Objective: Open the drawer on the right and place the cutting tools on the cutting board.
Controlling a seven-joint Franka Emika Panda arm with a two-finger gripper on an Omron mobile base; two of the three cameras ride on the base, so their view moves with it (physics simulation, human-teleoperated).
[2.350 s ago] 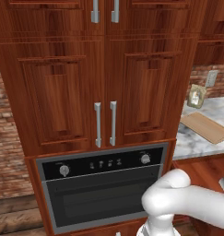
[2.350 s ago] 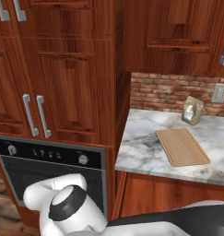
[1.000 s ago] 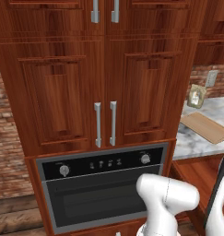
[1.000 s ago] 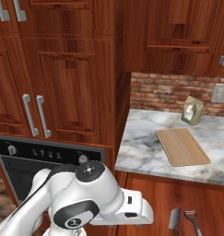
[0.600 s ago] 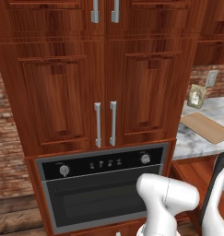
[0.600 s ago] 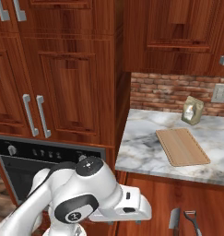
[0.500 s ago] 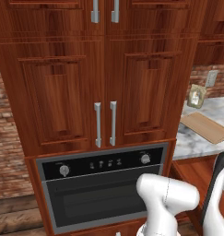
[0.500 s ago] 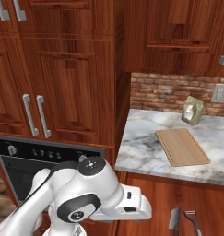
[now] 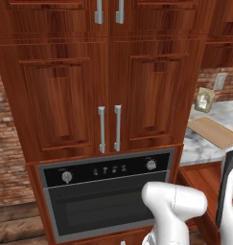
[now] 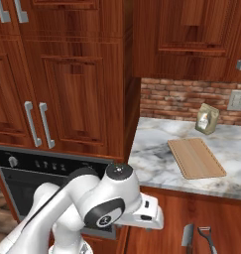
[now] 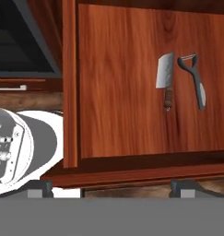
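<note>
1. Two silver vertical handles point(image 9: 110, 128) sit at the centre of the left base view, on tall reddish-brown cabinet doors point(image 9: 103, 91). Below them, toward 6 o'clock, is a black oven point(image 9: 106, 194) with knobs along its top panel. The robot arm point(image 9: 173, 210) rises at about 5 o'clock. At 3 o'clock the cutting board point(image 9: 215, 132) lies flat on the marble countertop point(image 9: 197, 146), with a small packet point(image 9: 203, 100) standing just beyond it near the brick wall.

2. In the right base view the arm's white elbow point(image 10: 109, 203) is at 6 to 7 o'clock, in front of the oven point(image 10: 28, 171). The cutting board point(image 10: 195, 158) lies at about 3 o'clock on the countertop point(image 10: 151, 158), apart from the packet point(image 10: 207, 119) at 2 o'clock. At 5 o'clock, low under the counter edge, the cutting tools point(image 10: 197, 237) lie side by side: a short cleaver and a peeler.

3. In the hand view the drawer point(image 11: 145, 87) is pulled open, its wooden floor spreading from the centre to 3 o'clock. The cleaver point(image 11: 166, 78) and the peeler point(image 11: 195, 80) rest on it at about 2 o'clock, near each other but apart. The gripper point(image 11: 111, 189) is at 6 o'clock, its fingers point(image 11: 39, 189) spread wide and released, holding nothing, well apart from the tools.
</note>
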